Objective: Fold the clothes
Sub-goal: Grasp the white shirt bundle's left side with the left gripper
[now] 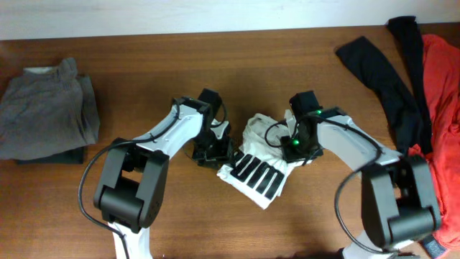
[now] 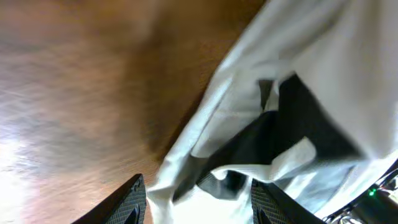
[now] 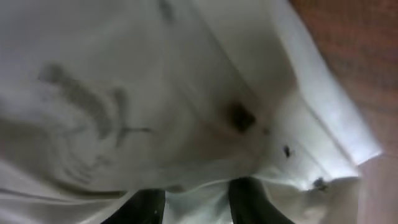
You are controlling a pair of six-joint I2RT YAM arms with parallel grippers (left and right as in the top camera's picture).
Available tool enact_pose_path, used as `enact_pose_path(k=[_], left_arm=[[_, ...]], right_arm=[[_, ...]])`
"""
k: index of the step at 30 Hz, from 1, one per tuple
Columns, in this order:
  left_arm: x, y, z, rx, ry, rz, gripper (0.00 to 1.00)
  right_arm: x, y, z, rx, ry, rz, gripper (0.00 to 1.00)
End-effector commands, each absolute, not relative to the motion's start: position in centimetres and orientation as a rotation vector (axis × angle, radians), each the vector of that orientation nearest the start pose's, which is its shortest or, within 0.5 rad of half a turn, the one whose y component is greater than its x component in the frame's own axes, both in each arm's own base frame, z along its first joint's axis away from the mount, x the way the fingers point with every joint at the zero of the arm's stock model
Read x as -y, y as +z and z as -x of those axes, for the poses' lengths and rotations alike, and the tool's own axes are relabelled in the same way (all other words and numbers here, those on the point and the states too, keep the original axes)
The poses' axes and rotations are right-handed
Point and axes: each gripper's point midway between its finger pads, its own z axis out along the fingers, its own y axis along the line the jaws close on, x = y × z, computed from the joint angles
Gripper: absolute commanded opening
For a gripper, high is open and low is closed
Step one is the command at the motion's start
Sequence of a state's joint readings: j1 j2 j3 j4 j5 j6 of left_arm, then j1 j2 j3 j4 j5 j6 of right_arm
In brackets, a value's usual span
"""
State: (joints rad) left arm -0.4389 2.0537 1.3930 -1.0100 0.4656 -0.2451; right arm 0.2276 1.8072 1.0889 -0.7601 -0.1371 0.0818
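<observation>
Lying bunched at frame centre, white T-shirt (image 1: 253, 173), black bars up, on wooden table (image 1: 144, 57). Left gripper (image 2: 199, 186) sat at its left edge, right gripper (image 3: 196, 199) at its right edge; both showed fingers part-spread with white cloth between, pinched or loose could not tell. Black garment (image 1: 381, 72) and orange-red garment (image 1: 445, 108) lay at upper right, touching.

Two robot arms: a left arm (image 1: 169, 129) and a right arm (image 1: 356, 144). At least five garments: one white T-shirt (image 1: 257, 135), one grey garment (image 1: 47, 108), one dark garment under it, one black garment (image 1: 388, 79), one orange-red garment (image 1: 445, 93).
</observation>
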Motion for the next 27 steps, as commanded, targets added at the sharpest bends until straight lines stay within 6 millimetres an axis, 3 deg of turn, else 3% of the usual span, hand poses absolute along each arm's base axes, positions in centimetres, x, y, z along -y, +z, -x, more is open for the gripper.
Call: enact_pose_path(k=[1, 3, 5, 6, 8, 11, 13, 15, 17, 19, 20, 24, 27], left_arm=[[22.4, 0.9, -26.0, -3.363, -0.71, -0.34, 0.51], [23.2, 0.6, -24.7, -3.379, -0.724, -0.386, 0.5], [24.1, 0.8, -24.1, -3.378, -0.765, -0.421, 0.5], [24.4, 0.9, -23.8, -3.379, -0.779, -0.434, 0.43], [24.6, 0.9, -23.5, -3.384, -0.773, -0.451, 0.36], [24.7, 0.9, -23.4, -3.384, -0.772, -0.457, 0.35], [24.7, 0.9, -23.3, -3.389, -0.77, -0.456, 0.3], [24.3, 0.9, -23.0, -3.408, -0.748, -0.452, 0.24], [23.4, 0.7, -22.9, -3.427, -0.651, -0.455, 0.19], [21.7, 0.7, -23.5, -3.421, -0.492, -0.458, 0.18], [21.1, 1.2, -24.1, -3.392, -0.443, -0.457, 0.15], [20.5, 3.3, -25.4, -3.298, -0.394, -0.464, 0.05], [20.6, 5.0, -25.3, -3.257, -0.408, -0.477, 0.1]], right_arm=[[-8.4, -0.7, -33.8, -2.995, 0.093, 0.249, 0.45], [-9.0, -0.4, -36.4, -2.864, 0.094, 0.415, 0.48], [-9.2, 0.0, -37.3, -2.824, 0.093, 0.44, 0.53], [-9.3, 0.0, -37.5, -2.816, 0.098, 0.439, 0.54], [-9.7, 0.1, -37.4, -2.814, 0.131, 0.444, 0.54], [-11.2, 0.2, -37.0, -2.809, 0.245, 0.468, 0.54], [-12.5, 0.2, -36.4, -2.791, 0.271, 0.588, 0.56], [-12.7, 0.2, -36.0, -2.79, 0.248, 0.653, 0.56], [-12.1, 1.0, -36.2, -2.808, 0.207, 0.593, 0.52], [-11.5, 3.4, -37.0, -2.789, 0.198, 0.531, 0.53], [-10.8, 5.5, -37.5, -2.765, 0.164, 0.496, 0.56], [-8.2, 10.6, -38.3, -2.703, 0.025, 0.421, 0.61], [-6.5, 14.1, -38.4, -2.645, -0.052, 0.369, 0.72]])
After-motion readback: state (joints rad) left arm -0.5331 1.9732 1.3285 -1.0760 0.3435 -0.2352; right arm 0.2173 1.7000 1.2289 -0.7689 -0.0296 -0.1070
